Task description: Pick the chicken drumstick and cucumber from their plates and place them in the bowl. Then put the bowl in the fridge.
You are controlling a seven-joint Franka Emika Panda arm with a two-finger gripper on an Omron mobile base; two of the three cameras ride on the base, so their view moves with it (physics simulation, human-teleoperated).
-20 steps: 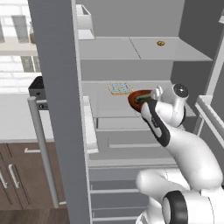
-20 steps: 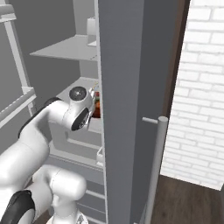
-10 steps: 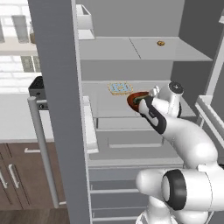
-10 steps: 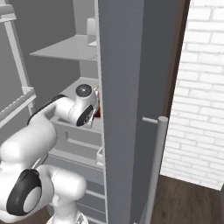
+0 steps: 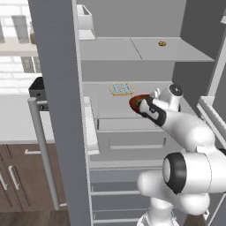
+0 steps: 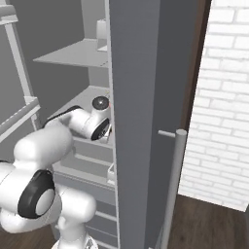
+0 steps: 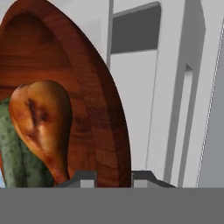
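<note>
1. Far left, left base view: kitchen surface (image 5: pixel 17 119) with dark cabinet fronts below; a dark appliance (image 5: pixel 37 88) sits partly behind the open door.
2. Fridge (image 5: pixel 53 66) stands open; its door with the long bar handle (image 5: pixel 42 150) is swung toward the camera.
3. Middle shelf (image 5: pixel 103 95): a small blue-patterned flat item (image 5: pixel 121 88) lies toward the back.
4. Bowl (image 5: pixel 136 100) is held over that same shelf, just right of the blue item, partly hidden by the arm.
5. Hand view: cucumber (image 7: pixel 15 153) and chicken drumstick (image 7: pixel 43 122) lie inside the bowl (image 7: pixel 94 109), touching side by side.
6. Gripper (image 7: pixel 113 177) straddles the bowl's rim, one tip on each side; jaws closed on the rim.
7. Upper shelf (image 5: pixel 176 50), right: a small round brown item (image 5: pixel 162 43).
8. Right base view: arm reaches past the door edge; white brick wall (image 6: pixel 223 97) at far right.
</note>
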